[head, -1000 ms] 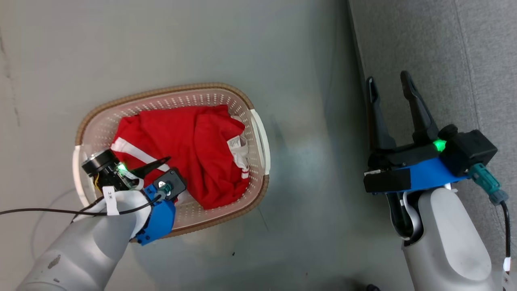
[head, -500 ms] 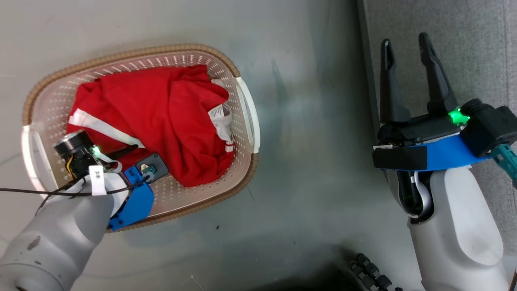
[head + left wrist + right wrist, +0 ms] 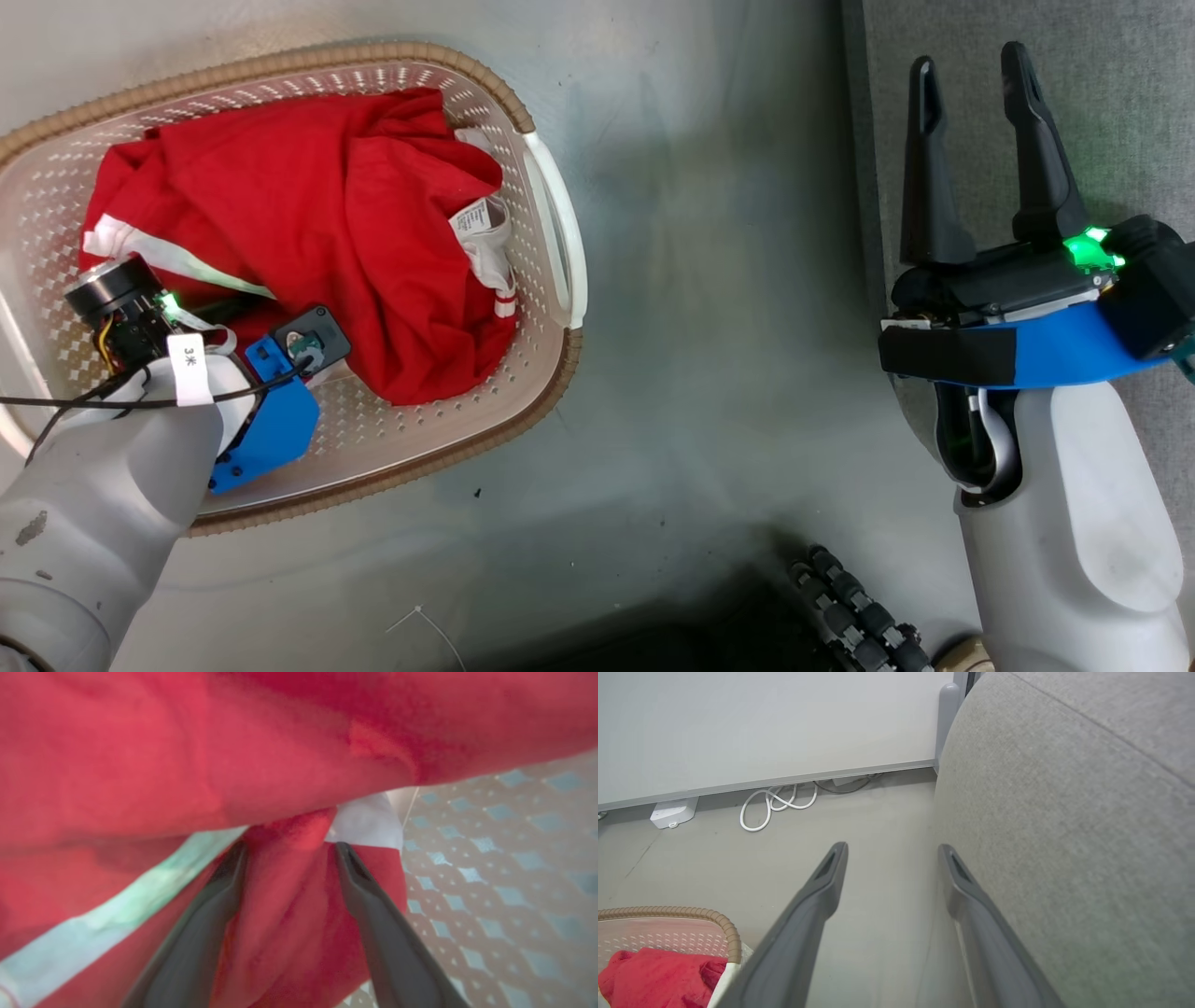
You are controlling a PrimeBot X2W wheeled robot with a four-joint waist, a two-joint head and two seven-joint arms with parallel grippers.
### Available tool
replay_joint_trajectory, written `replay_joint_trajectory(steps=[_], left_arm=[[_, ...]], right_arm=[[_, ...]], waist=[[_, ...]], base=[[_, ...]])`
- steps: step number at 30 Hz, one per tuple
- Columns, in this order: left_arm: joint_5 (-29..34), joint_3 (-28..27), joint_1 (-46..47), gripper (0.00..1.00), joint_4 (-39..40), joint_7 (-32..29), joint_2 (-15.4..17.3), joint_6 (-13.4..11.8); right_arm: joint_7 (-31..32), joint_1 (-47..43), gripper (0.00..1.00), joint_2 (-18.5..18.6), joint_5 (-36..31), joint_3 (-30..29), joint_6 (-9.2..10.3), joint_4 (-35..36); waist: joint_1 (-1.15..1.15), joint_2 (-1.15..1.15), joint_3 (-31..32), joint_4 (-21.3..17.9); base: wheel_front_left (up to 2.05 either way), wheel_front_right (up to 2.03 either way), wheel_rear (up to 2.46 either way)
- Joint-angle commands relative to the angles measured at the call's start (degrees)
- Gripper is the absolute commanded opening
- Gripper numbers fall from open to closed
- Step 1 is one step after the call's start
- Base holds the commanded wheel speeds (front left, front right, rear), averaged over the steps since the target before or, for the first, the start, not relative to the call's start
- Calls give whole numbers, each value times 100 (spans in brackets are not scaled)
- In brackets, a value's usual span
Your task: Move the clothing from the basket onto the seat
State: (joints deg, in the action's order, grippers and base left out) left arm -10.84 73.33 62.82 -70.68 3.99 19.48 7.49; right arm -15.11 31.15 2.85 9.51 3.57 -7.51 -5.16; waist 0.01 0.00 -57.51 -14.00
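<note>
left hand [image 3: 290,845] open, fingers [image 3: 205,914] astride a red fold of the clothing [image 3: 327,205] low in the basket [image 3: 523,392] | right hand [image 3: 968,56] open, empty, at the seat [image 3: 1064,812] edge | risk: shallow pinch slips on lift, or fingers hook the basket wall and drag it

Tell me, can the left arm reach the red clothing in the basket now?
Probably yes: the left gripper is inside the basket, its open fingers either side of a fold of the clothing, nothing in between.
</note>
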Motion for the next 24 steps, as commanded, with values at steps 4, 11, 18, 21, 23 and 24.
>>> replay_joint_trajectory(steps=[4,11,18,21,23,24], left_arm=[[53,15,105,40,-47,-173,59,-6],[-6,16,52,0,-49,-347,29,-6],[-53,15,-10,0,35,-276,-65,-6],[-75,15,-28,0,82,-200,-114,-6],[-133,15,-67,0,103,-170,-156,-6],[-170,15,-78,0,121,-133,-191,-6]], right_arm=[[-8,-38,100,5,34,-47,4,66],[-8,-49,100,7,37,-90,5,72],[-8,-60,100,9,14,-132,5,26],[-8,-64,100,7,10,-143,5,16],[-7,-76,100,7,-7,-155,5,-3],[-7,-89,100,7,-24,-172,5,-20]], waist=[[-1,0,-72,-20],[-1,0,-76,-32],[-1,0,82,20],[-1,0,196,46],[-1,0,288,75],[-1,0,355,101]], base=[[0,0,0],[0,0,0],[0,0,0],[0,0,0],[0,0,0],[0,0,0]])
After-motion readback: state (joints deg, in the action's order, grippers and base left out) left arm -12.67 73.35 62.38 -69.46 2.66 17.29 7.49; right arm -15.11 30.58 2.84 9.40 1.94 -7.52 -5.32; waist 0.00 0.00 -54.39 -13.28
